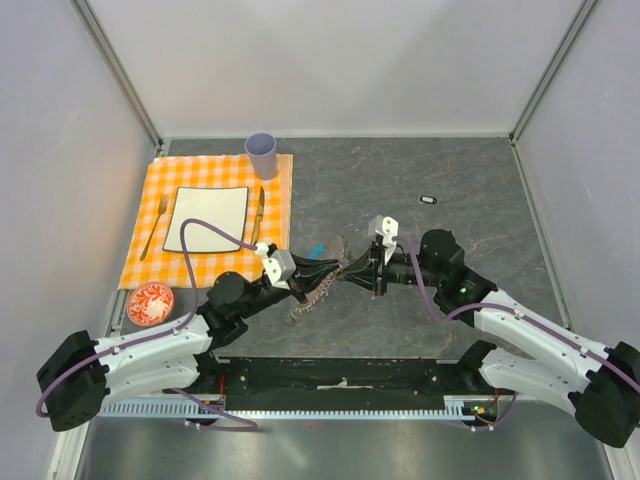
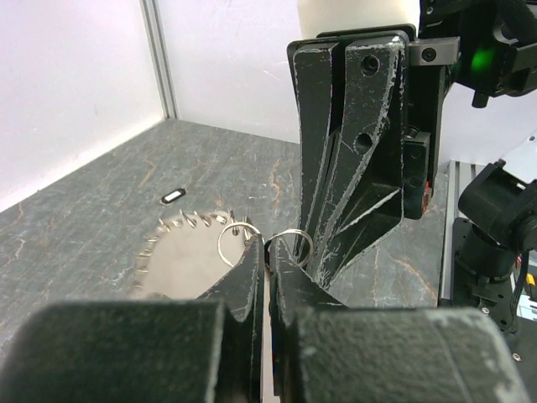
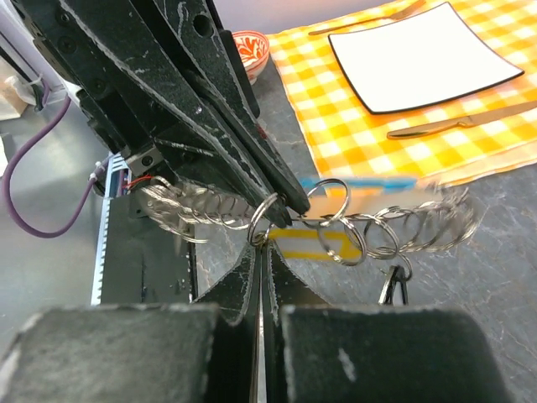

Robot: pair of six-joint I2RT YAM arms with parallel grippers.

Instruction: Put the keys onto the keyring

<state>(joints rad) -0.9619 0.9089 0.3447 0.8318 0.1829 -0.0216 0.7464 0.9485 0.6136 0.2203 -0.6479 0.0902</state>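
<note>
Clamped tight on keyring (image 3: 403,227) link with left gripper (image 2: 267,260); clamped on adjoining link with right gripper (image 3: 262,252), tip to tip, probably to hold it taut for threading. Just beyond right tips, yellow key (image 3: 310,243); well beyond both, loose black key (image 1: 429,199).

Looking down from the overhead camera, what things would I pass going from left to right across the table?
Gold fork → white square plate → lilac plastic cup → grey metal chain keyring → small black oblong key with a white centre.
</note>
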